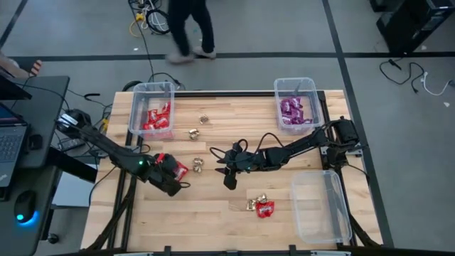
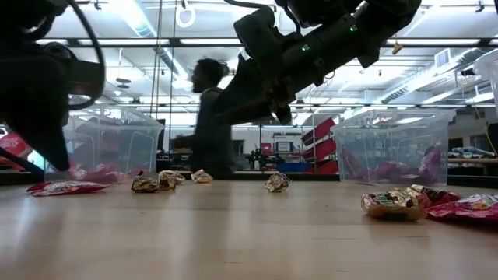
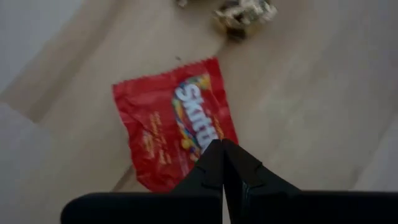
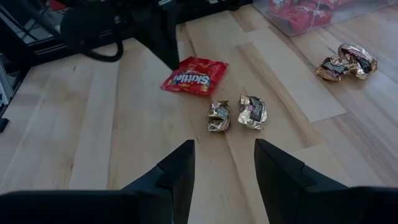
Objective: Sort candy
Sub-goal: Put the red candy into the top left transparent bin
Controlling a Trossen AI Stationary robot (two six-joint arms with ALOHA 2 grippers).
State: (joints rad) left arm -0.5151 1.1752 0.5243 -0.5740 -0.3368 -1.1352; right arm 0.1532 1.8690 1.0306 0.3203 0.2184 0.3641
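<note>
A: Why is the left tool (image 3: pixel 222 163) pinched together over that red packet (image 3: pixel 175 127)?

B: Its fingers are fully closed, tips meeting, and the packet lies flat on the bench (image 1: pixel 234 213) under and just ahead of them. I'd judge it isn't gripping the packet; whether the tips touch the wrapper I can't tell. The red bin (image 1: pixel 151 108) stands at the far corner on that arm's side, so this packet probably belongs there.

A: And the right tool (image 4: pixel 224 168)?

B: Partly open, hanging above the middle of the bench. Its camera looks straight at two gold pieces (image 4: pixel 239 113) lying just beside each other, near the red packet. Fingers spread like that suit dropping around one of them.

A: Where's the rest of the candy?

B: Red packets are in the red bin, purple ones in the purple bin (image 1: pixel 296 103) at the other far corner. The third bin (image 1: pixel 321 206), on the right arm's near side, looks empty, likely meant for gold. Loose gold pieces (image 1: pixel 198 126) are scattered mid-bench, and a red packet with gold beside it (image 1: pixel 261 206) sits toward the front edge.

A: So colours split by bin?

B: That's my reading; plenty is still unsorted.
</note>
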